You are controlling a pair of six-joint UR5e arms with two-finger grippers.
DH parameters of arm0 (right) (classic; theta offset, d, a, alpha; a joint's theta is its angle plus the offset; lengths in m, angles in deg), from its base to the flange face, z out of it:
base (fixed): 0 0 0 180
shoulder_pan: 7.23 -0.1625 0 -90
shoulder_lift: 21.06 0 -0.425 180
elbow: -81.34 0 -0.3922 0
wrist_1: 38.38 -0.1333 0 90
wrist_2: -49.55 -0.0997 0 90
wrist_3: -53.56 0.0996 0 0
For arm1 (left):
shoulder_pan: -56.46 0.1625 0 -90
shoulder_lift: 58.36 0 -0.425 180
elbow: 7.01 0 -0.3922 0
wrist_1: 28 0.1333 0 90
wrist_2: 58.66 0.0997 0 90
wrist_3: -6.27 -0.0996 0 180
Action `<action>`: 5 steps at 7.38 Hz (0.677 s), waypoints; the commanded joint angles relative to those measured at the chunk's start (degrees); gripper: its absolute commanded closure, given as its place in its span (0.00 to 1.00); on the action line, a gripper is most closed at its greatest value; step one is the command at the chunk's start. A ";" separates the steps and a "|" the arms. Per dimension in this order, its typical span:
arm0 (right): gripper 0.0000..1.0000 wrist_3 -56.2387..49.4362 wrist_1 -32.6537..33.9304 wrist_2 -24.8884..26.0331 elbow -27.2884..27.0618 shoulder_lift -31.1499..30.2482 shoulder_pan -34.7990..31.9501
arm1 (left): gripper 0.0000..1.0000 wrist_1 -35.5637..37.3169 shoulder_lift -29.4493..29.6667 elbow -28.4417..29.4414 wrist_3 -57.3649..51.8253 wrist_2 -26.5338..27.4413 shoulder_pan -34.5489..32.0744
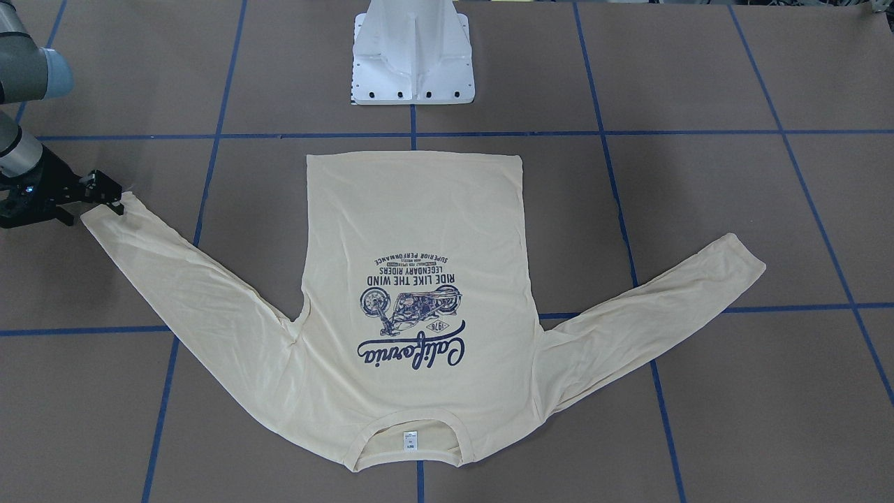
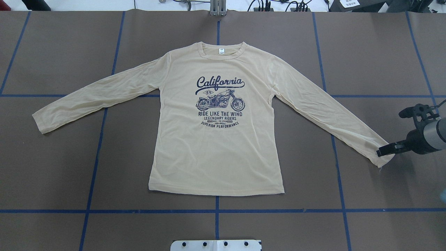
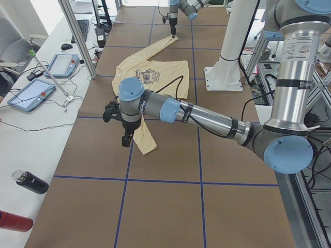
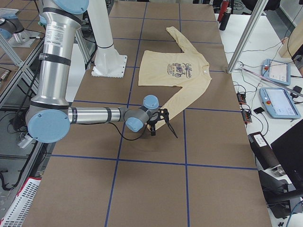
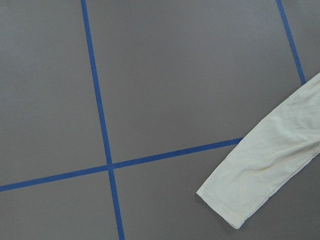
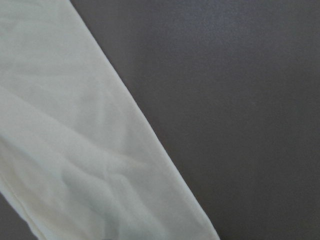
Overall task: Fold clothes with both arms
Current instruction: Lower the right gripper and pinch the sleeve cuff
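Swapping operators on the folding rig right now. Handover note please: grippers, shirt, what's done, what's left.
Right gripper: at the right-side cuff; whether it grips is unclear.
Left gripper: hovers by the left-side cuff; it shows only in the side view, so open or shut is unknown.
T-shirt: lies flat, print up, both sleeves spread out.
Done: shirt laid out, no fold made.
Left: every fold.

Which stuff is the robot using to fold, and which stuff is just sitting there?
For the job:
T-shirt
right gripper, at one sleeve's cuff
left gripper, by the other cuff

Just lying about:
black bottle
red bottle
nearest tablet
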 commanded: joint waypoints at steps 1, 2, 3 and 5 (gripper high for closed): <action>0.33 0.00 0.01 -0.50 -0.47 -0.81 0.04 | 0.00 0.00 -0.13 0.07 0.00 0.00 0.06; 0.56 0.00 0.01 -0.50 -0.48 -0.81 0.04 | 0.00 0.00 -0.13 0.07 0.00 0.00 0.06; 0.85 0.00 0.10 -0.50 -0.48 -0.81 0.04 | 0.00 0.00 -0.13 0.16 0.00 0.00 0.06; 1.00 0.00 0.19 -2.07 -2.05 -0.81 -0.05 | 0.00 0.00 -0.13 0.25 0.00 -0.09 0.06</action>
